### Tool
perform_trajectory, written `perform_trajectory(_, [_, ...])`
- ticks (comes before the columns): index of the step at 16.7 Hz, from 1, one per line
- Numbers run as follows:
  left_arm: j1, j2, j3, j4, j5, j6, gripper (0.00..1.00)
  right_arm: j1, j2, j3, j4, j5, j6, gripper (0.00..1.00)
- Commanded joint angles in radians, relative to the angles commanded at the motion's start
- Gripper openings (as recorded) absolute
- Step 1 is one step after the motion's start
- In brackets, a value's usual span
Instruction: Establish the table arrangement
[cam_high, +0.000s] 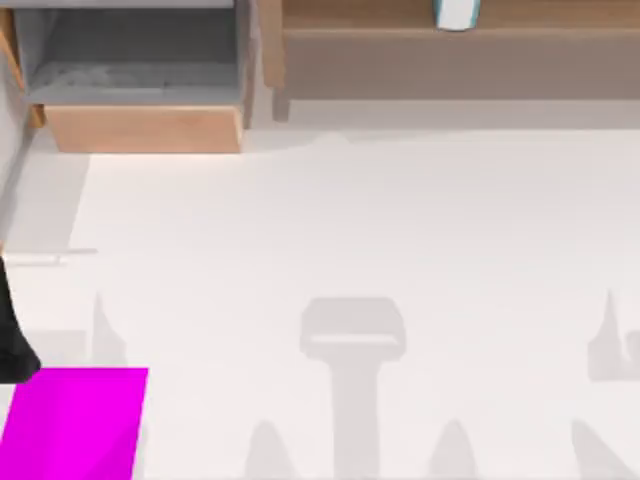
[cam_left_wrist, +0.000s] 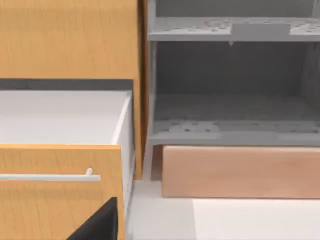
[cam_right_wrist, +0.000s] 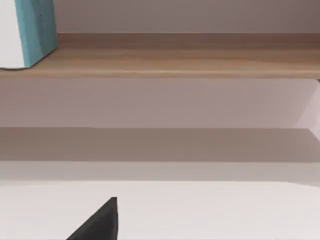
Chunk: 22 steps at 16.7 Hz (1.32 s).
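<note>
The table (cam_high: 350, 220) is a broad white top with grey shadows of the arms along its front. A flat magenta mat (cam_high: 72, 422) lies at its front left corner. A black part of my left arm (cam_high: 12, 340) stands at the left edge, just behind the mat. In the left wrist view a black tip of my left gripper (cam_left_wrist: 100, 225) points toward the drawer units. In the right wrist view a black tip of my right gripper (cam_right_wrist: 100, 222) hangs over the table (cam_right_wrist: 210, 210), facing the wooden shelf.
A light-wood drawer unit (cam_high: 140, 125) with a grey inside stands at the back left. An orange-wood drawer (cam_left_wrist: 60, 200) with a white bar handle is pulled out beside it. A long wooden shelf (cam_high: 400, 40) along the back right carries a teal and white box (cam_high: 456, 12).
</note>
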Motion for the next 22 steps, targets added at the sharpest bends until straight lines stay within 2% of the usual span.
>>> perform_trajectory(5, [0.02,0.055,0.058,-0.035,-0.013,0.018,1.0,0.0,0.0,0.0,0.0,0.0,0.0,1.0])
perform_trajectory(9, [0.071,0.259,0.268,-0.16,-0.04,0.068,1.0,0.0,0.0,0.0,0.0,0.0,0.0,1.0])
perform_trajectory(14, [0.144,0.693,0.678,-0.417,-0.059,0.142,1.0,0.0,0.0,0.0,0.0,0.0,0.0,1.0])
perform_trajectory(22, [0.257,1.602,1.487,-0.89,-0.063,0.241,1.0,0.0,0.0,0.0,0.0,0.0,0.0,1.0])
